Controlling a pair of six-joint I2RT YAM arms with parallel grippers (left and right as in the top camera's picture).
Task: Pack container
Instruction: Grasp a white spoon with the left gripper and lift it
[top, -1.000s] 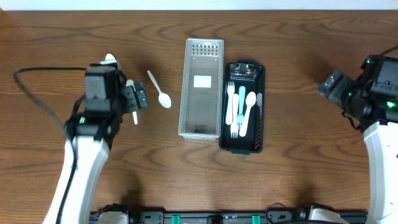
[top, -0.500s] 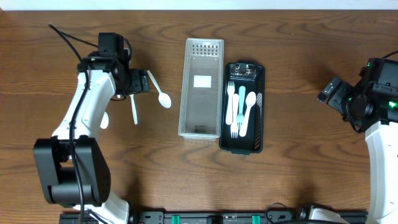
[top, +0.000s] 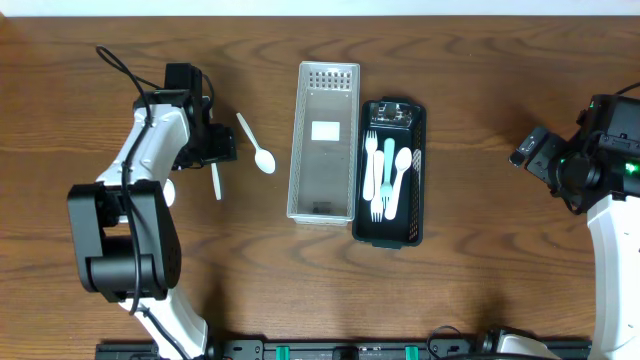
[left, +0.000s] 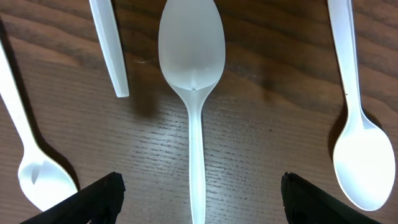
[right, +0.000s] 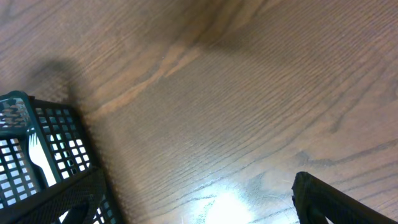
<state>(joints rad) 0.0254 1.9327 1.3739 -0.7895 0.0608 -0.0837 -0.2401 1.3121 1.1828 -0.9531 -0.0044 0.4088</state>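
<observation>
Wood table (top: 480, 120); black mesh container (top: 388, 232), pale cutlery (top: 385, 180).

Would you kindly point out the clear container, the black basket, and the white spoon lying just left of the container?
clear container (top: 324, 180): overhead view, on its bare floor.
black basket (top: 390, 232): overhead view, on the bare floor at its near end.
white spoon (top: 264, 160): overhead view, on its bowl.
</observation>
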